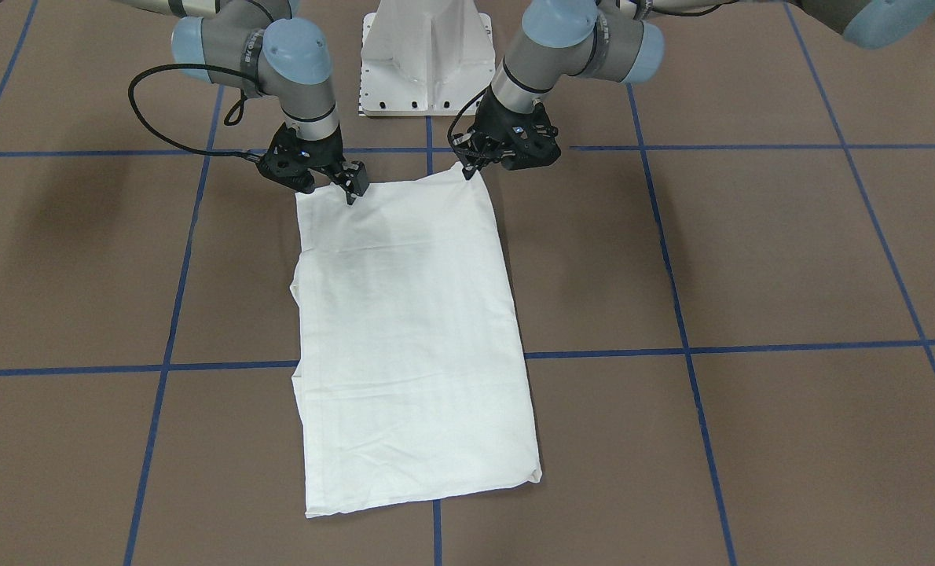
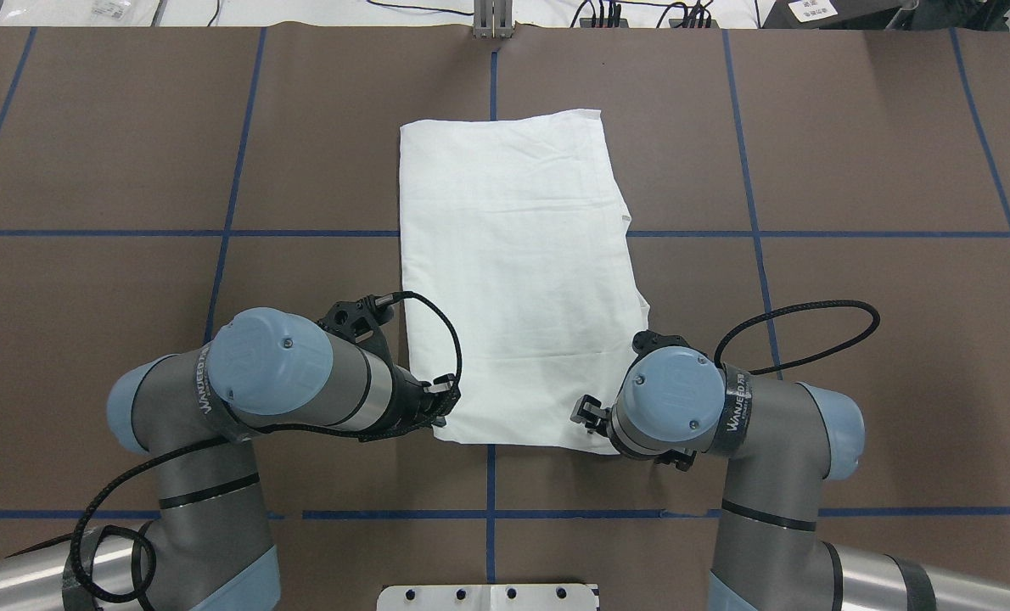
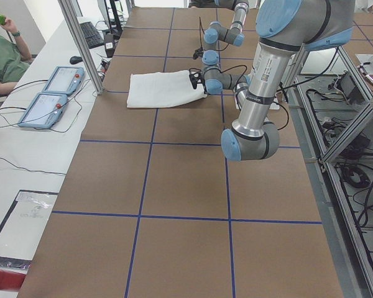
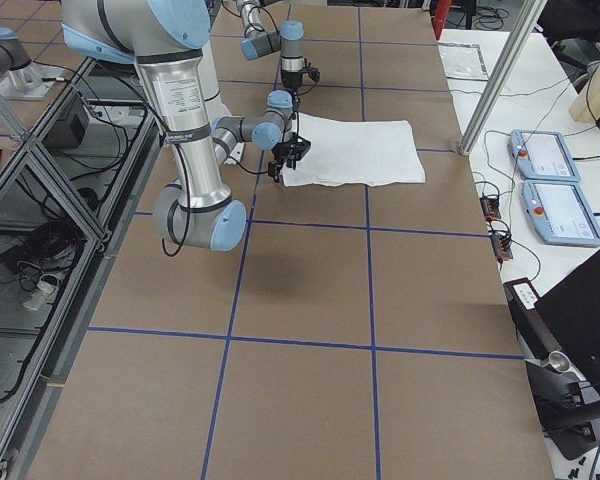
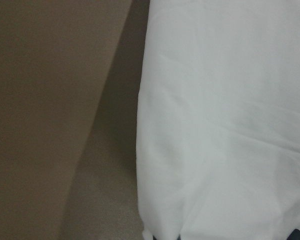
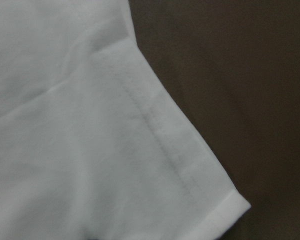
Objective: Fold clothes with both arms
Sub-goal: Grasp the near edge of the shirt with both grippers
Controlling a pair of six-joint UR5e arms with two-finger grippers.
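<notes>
The white T-shirt (image 1: 412, 330) lies folded into a long rectangle on the brown table, sleeves tucked in; its print and label are hidden. It also shows in the overhead view (image 2: 513, 280). My left gripper (image 1: 471, 167) is at the shirt's corner nearest the robot and seems shut on it; the corner rises to a small peak. My right gripper (image 1: 351, 189) sits on the same near edge, by the other corner, and is still open. Both wrist views are filled with white fabric (image 5: 225, 125) (image 6: 80, 125), the right one showing a hemmed corner.
The white pedestal base (image 1: 428, 55) stands just behind the grippers. Blue tape lines (image 2: 492, 475) cross the brown table. Black cables (image 2: 798, 331) loop beside each wrist. Tablets (image 3: 53, 93) and an operator are on a bench across the table from the robot.
</notes>
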